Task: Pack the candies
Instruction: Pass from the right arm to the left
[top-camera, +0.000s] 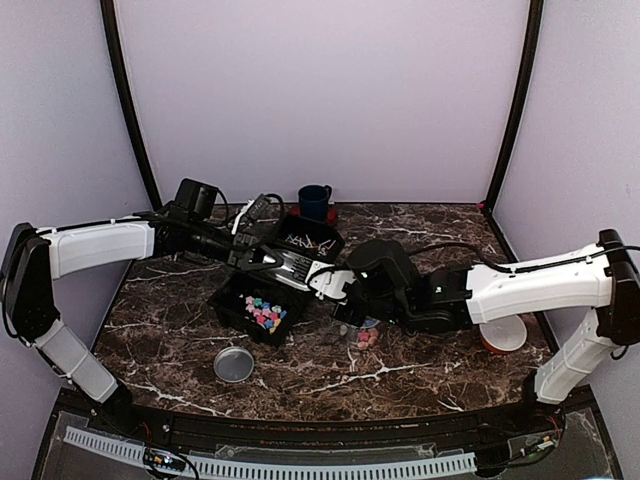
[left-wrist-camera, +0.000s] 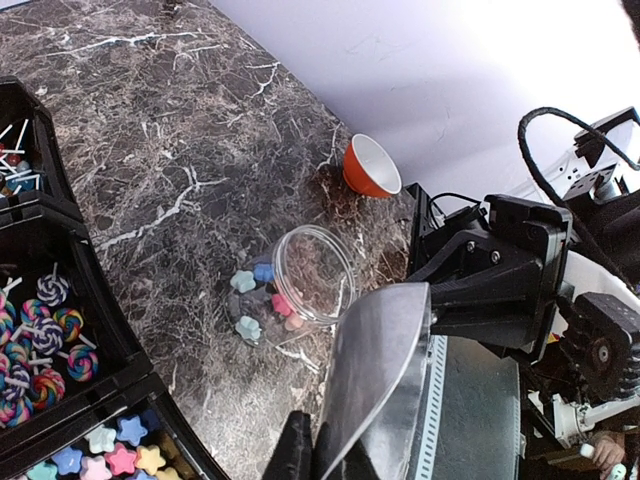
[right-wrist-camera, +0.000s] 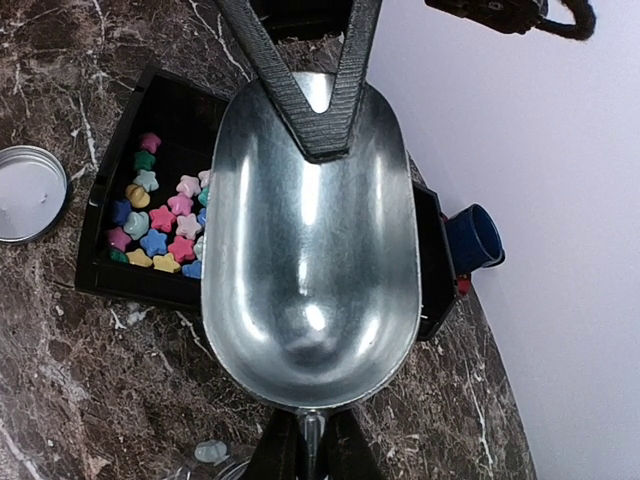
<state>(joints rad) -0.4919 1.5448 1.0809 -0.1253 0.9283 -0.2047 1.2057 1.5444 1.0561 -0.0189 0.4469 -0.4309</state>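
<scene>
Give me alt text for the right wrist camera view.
An empty metal scoop, its handle in the right gripper, fills the frame, the left gripper's shut fingers over its far end. Beneath lie a black tray of star-shaped candies, a round metal lid at left and a blue mug at right, on a marble table.

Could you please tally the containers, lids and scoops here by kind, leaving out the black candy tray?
Clear jar: 1
Blue mug: 1
Orange bowl: 1
Silver lid: 1
Metal scoop: 1
Total: 5
</scene>
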